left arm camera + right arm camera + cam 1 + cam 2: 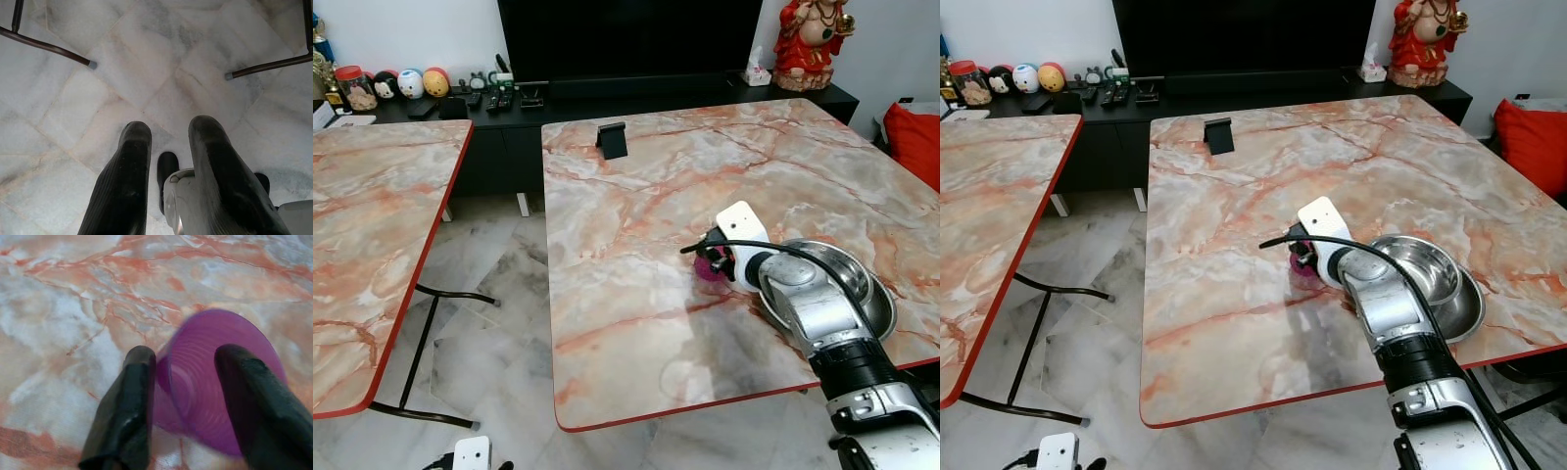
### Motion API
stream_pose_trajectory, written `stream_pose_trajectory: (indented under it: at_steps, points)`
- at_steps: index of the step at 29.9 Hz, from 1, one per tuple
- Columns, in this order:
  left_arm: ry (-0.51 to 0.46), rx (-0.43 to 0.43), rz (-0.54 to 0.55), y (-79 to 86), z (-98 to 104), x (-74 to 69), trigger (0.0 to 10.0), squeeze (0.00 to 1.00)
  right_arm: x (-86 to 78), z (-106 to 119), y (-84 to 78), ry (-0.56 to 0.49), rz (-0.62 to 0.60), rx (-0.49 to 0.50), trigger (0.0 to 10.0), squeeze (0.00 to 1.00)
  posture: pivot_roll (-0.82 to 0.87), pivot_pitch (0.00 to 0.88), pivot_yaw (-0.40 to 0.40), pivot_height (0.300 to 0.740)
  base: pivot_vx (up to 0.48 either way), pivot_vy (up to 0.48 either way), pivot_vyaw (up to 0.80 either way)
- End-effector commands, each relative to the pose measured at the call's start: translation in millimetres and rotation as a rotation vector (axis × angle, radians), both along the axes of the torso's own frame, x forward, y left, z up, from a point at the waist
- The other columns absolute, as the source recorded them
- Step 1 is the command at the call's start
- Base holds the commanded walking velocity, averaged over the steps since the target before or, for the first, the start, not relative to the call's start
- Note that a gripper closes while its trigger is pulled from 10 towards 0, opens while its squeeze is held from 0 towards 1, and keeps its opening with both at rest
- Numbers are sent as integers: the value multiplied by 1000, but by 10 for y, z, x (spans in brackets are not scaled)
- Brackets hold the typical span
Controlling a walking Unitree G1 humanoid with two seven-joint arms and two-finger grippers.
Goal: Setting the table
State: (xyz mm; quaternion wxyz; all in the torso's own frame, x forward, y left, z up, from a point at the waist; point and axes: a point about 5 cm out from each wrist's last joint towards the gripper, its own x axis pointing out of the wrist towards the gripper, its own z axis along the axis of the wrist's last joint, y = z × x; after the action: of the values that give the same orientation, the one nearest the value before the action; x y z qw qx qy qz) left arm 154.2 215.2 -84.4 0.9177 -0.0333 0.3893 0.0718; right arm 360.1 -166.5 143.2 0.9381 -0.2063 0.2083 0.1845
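A purple plastic cup (710, 267) lies tilted on the marble table (636, 225), just left of a steel bowl (862, 284) that sits in a steel plate (1469, 313). My right gripper (705, 257) reaches across the bowl and is down at the cup. In the right wrist view the cup (220, 382) shows its ribbed mouth, blurred. The gripper (186, 382) is open, with one finger (132, 411) outside the cup's wall and the other finger (259, 406) across its mouth. My left gripper (171, 161) hangs open low over the floor.
A black phone stand (612, 139) stands near the table's far edge. A second marble table (372, 225) stands to the left across a tiled gap. Behind are a dark TV console (607, 98), a red statue (813, 39) and a red cushion (915, 137).
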Motion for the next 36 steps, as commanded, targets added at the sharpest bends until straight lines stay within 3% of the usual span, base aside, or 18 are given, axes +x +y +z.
stream_pose_trajectory:
  at_steps: [1,24,32,36]
  points:
    - [23,-10,25,0,-33,-69,10000,0,34,39,2,-19,6,-36,10000,0,-74,0,8,740,0,0,0]
    - [25,-9,25,5,-34,-73,10000,0,85,117,-3,-89,-19,-31,10000,0,-74,0,8,740,0,0,0]
    - [26,-7,24,5,-32,-68,10000,0,64,125,34,-109,-22,22,10000,0,-75,0,7,740,0,0,0]
    - [20,-7,27,6,-29,-65,10000,0,37,193,44,-210,-62,129,10000,0,-71,0,5,740,0,0,0]
